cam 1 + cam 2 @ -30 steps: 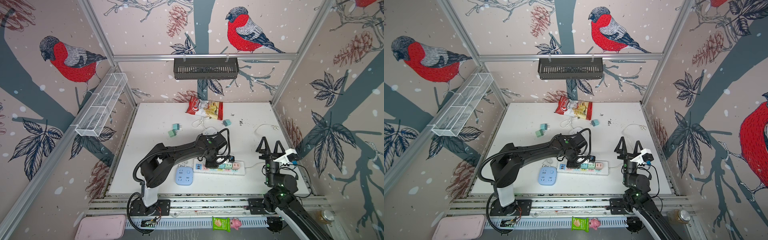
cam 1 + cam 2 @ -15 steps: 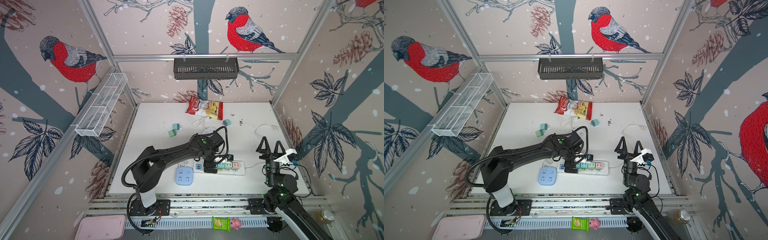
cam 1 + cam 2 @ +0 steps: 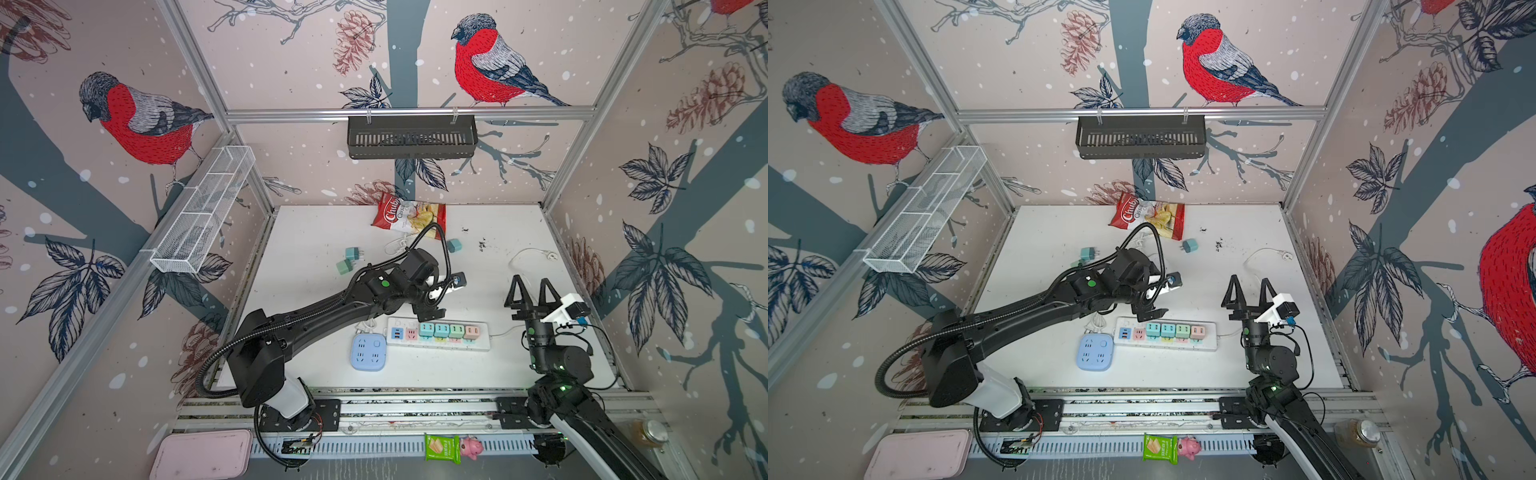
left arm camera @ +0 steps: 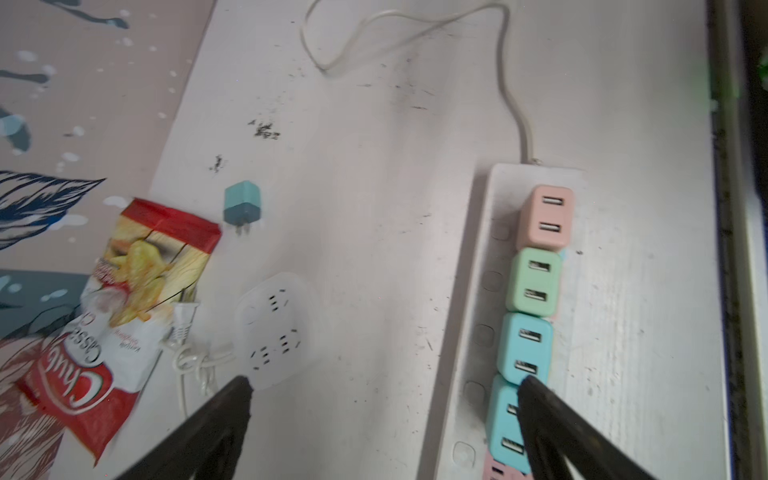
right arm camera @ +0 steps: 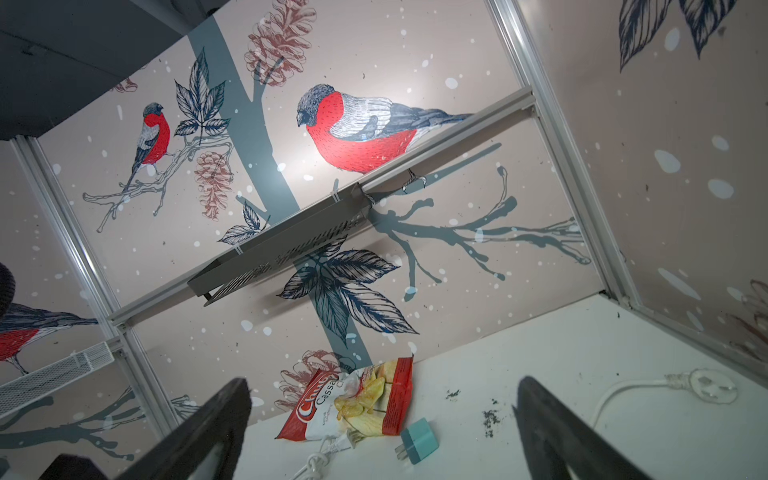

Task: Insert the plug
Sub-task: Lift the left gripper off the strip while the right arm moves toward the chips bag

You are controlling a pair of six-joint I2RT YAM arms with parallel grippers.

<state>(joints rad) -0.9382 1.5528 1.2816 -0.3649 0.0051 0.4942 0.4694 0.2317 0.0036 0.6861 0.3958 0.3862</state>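
1. The left fingers [image 4: 216, 424] gape wide with nothing between them, raised over the bare tabletop behind the long white power strip [image 3: 438, 334] and its row of cube plugs.
2. And there's the task's thing: the light-blue cube plug [image 4: 505, 424] sits seated in the strip, shoulder to shoulder with a second light-blue cube plug [image 4: 525, 349].
3. In the left wrist view one black finger crosses in front of that first blue cube. I cannot tell whether it touches.
4. Follow the strip toward its cord end and you get a mint-green cube plug [image 4: 534, 282], then a peach-pink cube plug [image 4: 546, 218], all four packed tight in one line.
5. The right fingers [image 3: 516, 291] are spread wide too, empty, pointing upward, raised off to the side of the strip's cord end and well apart from it.
6. Far behind the strip, a loose teal cube plug [image 3: 454, 245] lies on the white tabletop [image 3: 316, 232], just beside a red-and-white crisp bag [image 3: 409, 214].
7. Two more loose green-teal cube plugs [image 3: 352, 252] lie together behind the strip's other end.
8. A pale-blue rounded-square socket block [image 3: 369, 352] rests just off that same end, in front of the strip.
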